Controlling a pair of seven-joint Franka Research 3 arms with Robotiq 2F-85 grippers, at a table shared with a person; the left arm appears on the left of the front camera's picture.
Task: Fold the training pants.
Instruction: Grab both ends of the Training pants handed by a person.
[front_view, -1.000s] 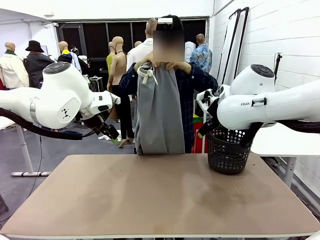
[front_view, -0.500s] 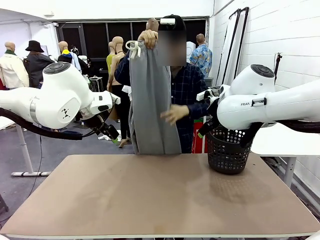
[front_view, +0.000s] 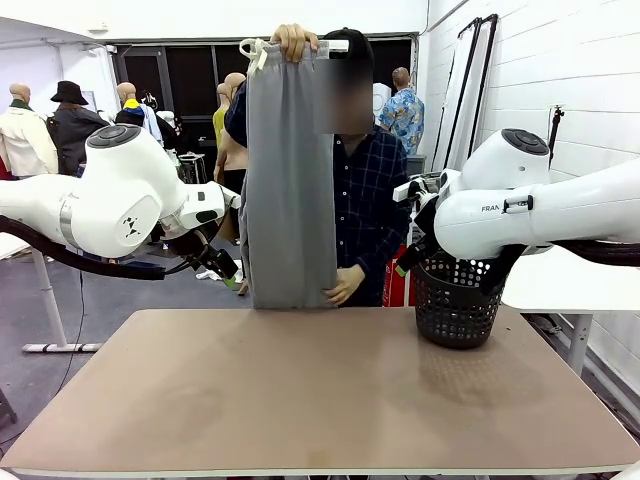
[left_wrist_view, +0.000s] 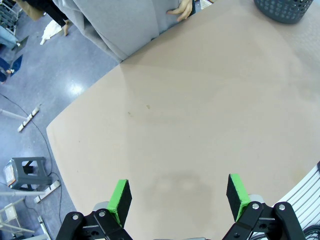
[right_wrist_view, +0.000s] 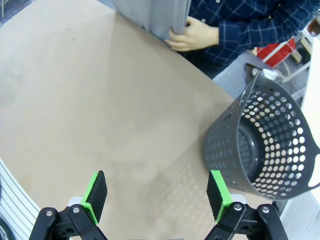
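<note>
Up went one hand (front_view: 293, 40) of the person in the last second, lifting the waist of the grey pants (front_view: 290, 170) from in front of the face to beside the top of the head. The other hand (front_view: 345, 288) has dropped down to pinch the bottom edge. So the pants now hang long and straight in the air at the far side of the table (front_view: 320, 400), not lying on it. Your two arms have stayed where they were. Your left gripper (left_wrist_view: 177, 192) hangs over the bare table top with its green pads wide apart and nothing between them. Your right gripper (right_wrist_view: 157, 192) is the same, wide and holding nothing, and the grey basket (right_wrist_view: 260, 145) stands just off to its side. I think the folding has not begun yet, and the person is only pulling the pants straight to get them ready. Next the pants need to lie flat on the table where you can reach them. So wait for that, then go for an edge with the jaws wide. Some things are hard to tell. The pants look doubled, one leg over the other, but you cannot be sure from here. You also cannot tell if the leg ends touch the far edge of the table. The white string (front_view: 250, 48) at the waist is small and partly behind the fingers.
</note>
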